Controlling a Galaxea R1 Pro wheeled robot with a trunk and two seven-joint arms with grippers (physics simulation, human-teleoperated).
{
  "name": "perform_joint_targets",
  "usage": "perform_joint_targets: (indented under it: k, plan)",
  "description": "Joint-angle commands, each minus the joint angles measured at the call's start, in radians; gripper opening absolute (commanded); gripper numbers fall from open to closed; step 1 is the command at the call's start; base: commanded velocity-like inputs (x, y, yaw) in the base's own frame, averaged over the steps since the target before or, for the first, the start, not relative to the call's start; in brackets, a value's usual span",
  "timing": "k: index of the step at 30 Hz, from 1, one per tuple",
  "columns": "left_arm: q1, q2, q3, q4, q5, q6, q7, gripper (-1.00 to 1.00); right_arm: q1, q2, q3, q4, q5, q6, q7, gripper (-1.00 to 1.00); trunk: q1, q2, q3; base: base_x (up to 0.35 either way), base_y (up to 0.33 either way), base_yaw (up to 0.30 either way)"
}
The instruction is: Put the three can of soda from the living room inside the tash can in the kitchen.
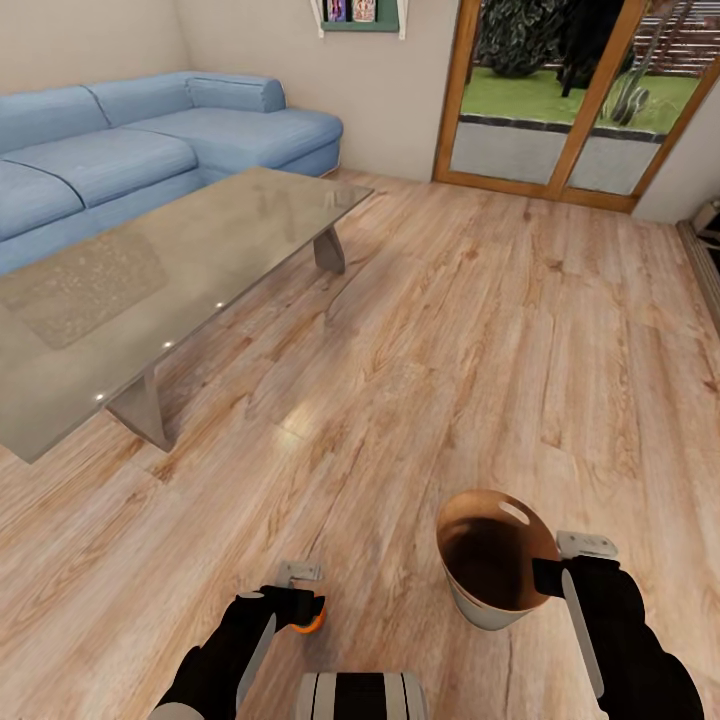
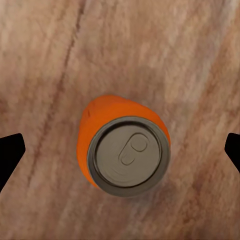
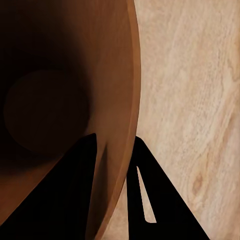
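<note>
A bright orange soda can point(image 2: 124, 147) with a dull silvery lid and pull tab stands upright on the grained light wood plank floor point(image 1: 470, 330). The left gripper point(image 2: 120, 150) hovers above it, jaws spread wide, its black fingertips point(image 2: 10, 150) well clear of the can. The right gripper point(image 3: 114, 150) is closed on the rim of the round bin point(image 1: 492, 560), pale outside, glossy copper-brown inside. The head view adds a low glass table point(image 1: 150, 290) and blue corner sofa point(image 1: 150, 150).
</note>
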Motion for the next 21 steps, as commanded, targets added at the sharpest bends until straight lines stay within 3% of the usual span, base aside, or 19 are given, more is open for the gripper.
perform_joint_targets:
  k: [1, 7, 14, 21]
  plan:
    - [0.000, 0.000, 0.000, 0.000, 0.000, 0.000, 0.000, 1.00, 0.000, 0.000, 0.000, 0.000, -0.004, 0.000, 0.001, -1.00, 0.000, 0.000, 0.000, 0.000, 0.000, 0.000]
    - [0.000, 0.000, 0.000, -0.001, -0.001, 0.000, 0.000, 1.00, 0.000, 0.000, 0.000, 0.000, -0.004, 0.000, 0.001, -1.00, 0.000, 0.000, 0.000, 0.000, 0.000, 0.000]
    - [0.000, 0.000, 0.000, 0.000, 0.000, 0.000, -0.001, 1.00, 0.000, 0.001, 0.000, 0.000, -0.004, 0.000, 0.001, -1.00, 0.027, -0.049, -0.022, 0.000, 0.000, 0.000]
    - [0.000, 0.000, 0.000, -0.001, -0.001, 0.000, -0.002, 1.00, 0.000, 0.002, 0.000, 0.000, -0.004, 0.000, 0.001, -1.00, 0.027, -0.049, -0.022, 0.000, 0.000, 0.000]
